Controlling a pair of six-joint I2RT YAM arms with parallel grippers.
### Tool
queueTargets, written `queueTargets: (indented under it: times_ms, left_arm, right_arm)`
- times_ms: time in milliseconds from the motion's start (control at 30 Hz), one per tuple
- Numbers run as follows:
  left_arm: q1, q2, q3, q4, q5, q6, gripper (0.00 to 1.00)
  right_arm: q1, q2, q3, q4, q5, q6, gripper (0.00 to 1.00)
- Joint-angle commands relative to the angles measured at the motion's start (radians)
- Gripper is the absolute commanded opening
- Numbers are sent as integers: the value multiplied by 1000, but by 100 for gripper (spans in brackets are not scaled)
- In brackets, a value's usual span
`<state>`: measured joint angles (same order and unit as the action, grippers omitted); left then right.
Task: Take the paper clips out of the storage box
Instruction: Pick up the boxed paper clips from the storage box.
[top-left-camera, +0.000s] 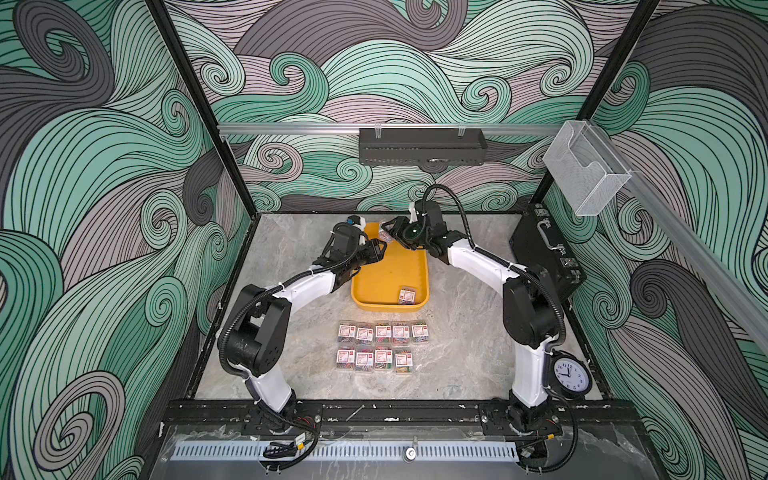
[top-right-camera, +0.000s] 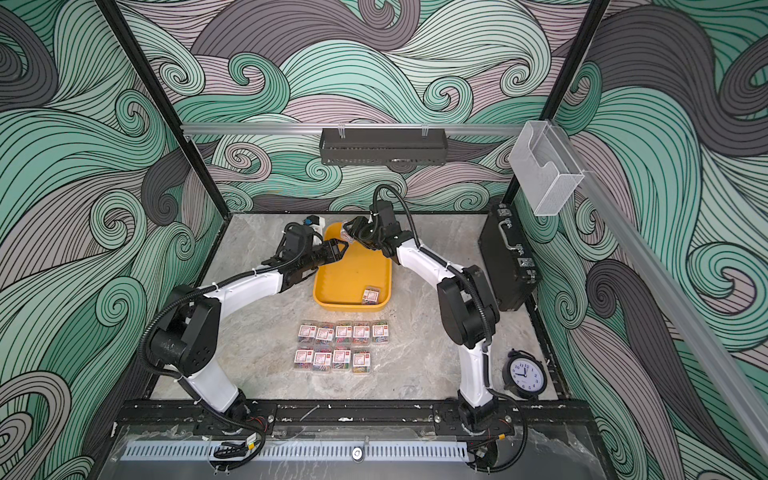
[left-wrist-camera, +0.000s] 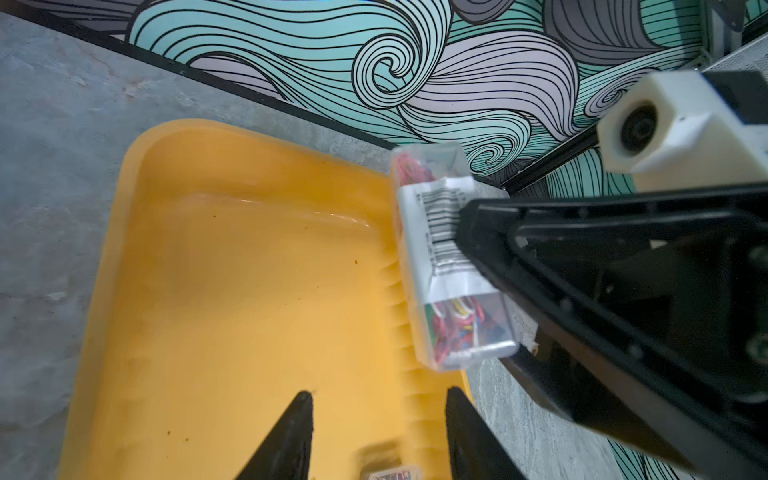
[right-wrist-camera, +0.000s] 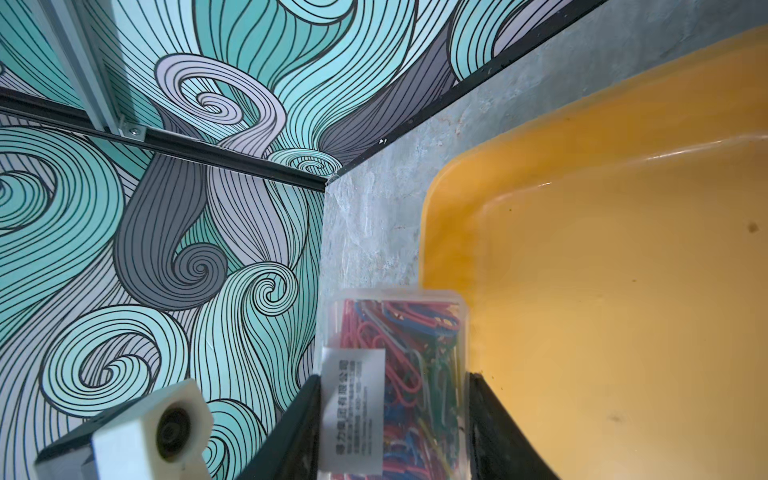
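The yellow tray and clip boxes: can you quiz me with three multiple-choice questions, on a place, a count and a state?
1. Where in the yellow tray does the lone box lie? A near corner; B middle; C far end.
2. How many boxes lie in rows on the table? A six; B nine; C twelve.
3. The right pincer is: A open, empty; B touching the table; C shut on a clip box.
A, it sits by the near rim; B, five plus four; C, it clamps the box.

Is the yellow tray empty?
No, one clip box lies in the near corner of the tray.
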<state>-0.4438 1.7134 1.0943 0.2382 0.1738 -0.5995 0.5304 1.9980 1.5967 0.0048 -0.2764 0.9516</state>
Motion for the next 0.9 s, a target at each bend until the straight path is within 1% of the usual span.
queueTargets:
  times_ms: [0, 100, 367, 567, 800, 867]
  left_arm:
    - [-10, 12, 3, 112, 33, 2, 50]
    - [-12, 16, 1, 147, 58, 14, 50]
    - [-12, 20, 10, 171, 24, 28, 50]
    - [-12, 34, 23, 204, 15, 26, 43]
    - [-11, 52, 44, 213, -6, 33, 36]
    - [-12, 55, 47, 219, -8, 34, 32]
  right_arm:
    - [12, -41, -1, 69, 30, 45, 41]
    - [17, -44, -4, 70, 27, 50, 41]
    - [21, -59, -48, 116, 25, 87, 41]
    - [23, -68, -83, 172, 22, 136, 41]
    - [28, -73, -102, 195, 11, 157, 40]
    - [28, -74, -107, 198, 9, 160, 40]
